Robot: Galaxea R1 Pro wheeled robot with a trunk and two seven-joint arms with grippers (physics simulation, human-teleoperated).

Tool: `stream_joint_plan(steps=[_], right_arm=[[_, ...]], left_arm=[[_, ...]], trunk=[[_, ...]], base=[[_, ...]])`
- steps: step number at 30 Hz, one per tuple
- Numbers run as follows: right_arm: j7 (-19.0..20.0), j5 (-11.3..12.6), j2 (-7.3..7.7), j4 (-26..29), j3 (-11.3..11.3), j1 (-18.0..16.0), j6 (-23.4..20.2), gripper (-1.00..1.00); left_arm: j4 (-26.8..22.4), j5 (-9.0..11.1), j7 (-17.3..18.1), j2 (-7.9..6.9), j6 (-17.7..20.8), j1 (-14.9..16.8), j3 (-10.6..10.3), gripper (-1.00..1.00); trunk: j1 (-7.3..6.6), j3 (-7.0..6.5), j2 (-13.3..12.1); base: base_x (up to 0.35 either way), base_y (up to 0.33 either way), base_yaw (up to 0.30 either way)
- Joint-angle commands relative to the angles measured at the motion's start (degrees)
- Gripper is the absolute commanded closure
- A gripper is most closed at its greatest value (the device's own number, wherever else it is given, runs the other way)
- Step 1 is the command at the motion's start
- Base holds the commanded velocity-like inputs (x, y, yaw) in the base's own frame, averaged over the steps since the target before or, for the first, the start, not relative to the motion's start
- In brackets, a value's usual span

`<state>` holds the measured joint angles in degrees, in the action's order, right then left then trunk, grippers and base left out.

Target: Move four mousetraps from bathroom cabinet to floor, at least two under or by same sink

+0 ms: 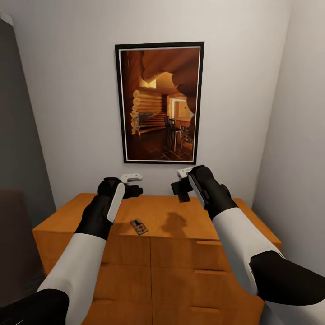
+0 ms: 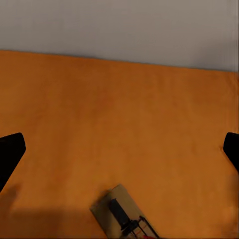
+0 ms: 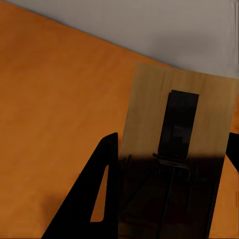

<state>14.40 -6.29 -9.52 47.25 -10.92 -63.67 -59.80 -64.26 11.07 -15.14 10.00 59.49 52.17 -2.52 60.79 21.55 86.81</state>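
Orange-brown wood makes up the cabinet [image 1: 180,253], which stands against a pale grey wall [image 1: 67,113] under a framed picture of a log house [image 1: 159,103]. One mousetrap [image 1: 139,226] lies flat on the cabinet top, near the front edge and just beside the left arm. In the left wrist view that same trap [image 2: 122,211] is cut off at the picture's edge, so only part of its board and wire shows. The left gripper [image 1: 134,190] hangs above the cabinet top with its fingers [image 2: 11,152] spread wide apart and nothing between them. The right gripper [image 1: 182,191] is clamped on a second mousetrap [image 3: 181,129], lifted above the wood. The head view shows this trap only as a small dark shape, but the right wrist view shows its pale board close up, half in shadow. Walls stand close on both sides.
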Motion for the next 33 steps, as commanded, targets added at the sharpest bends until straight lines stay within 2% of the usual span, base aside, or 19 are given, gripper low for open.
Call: stream_joint_plan(steps=[1, 11, 16, 28, 33], right_arm=[[0.63, -0.50, 0.04, 0.03, 0.02, -0.05, -0.20, 1.00], [0.62, -0.48, 0.32, 0.03, 0.10, -0.05, -0.20, 1.00], [0.56, -0.44, 0.37, 0.03, 0.10, -0.05, -0.20, 1.00], [0.22, -0.31, 0.30, -0.13, -0.01, -0.05, -0.20, 1.00], [0.27, -0.33, 0.29, -0.13, -0.06, -0.05, -0.20, 1.00]], left_arm=[[-0.04, 0.76, -0.56, 0.00, 0.18, 0.04, -0.03, -1.00], [1.44, 1.16, -0.65, 0.00, 0.08, -0.05, -0.09, -1.00], [2.04, 1.13, -2.00, 0.00, 0.02, -0.17, -0.12, -1.00], [2.27, 0.97, -3.12, 0.00, 0.01, -0.31, -0.04, -1.00], [2.34, 0.83, -4.08, 0.00, 0.01, -0.33, 0.02, -1.00]], trunk=[[0.00, 0.06, 0.04], [0.00, -0.16, 0.04], [0.00, -0.25, 0.04], [0.00, -0.27, 0.04], [0.00, -0.27, 0.04]], base=[[0.000, 0.000, -0.164], [0.000, 0.000, -0.221], [0.000, 0.000, -0.193], [-0.006, 0.000, -0.025], [-0.216, 0.000, -0.001]])
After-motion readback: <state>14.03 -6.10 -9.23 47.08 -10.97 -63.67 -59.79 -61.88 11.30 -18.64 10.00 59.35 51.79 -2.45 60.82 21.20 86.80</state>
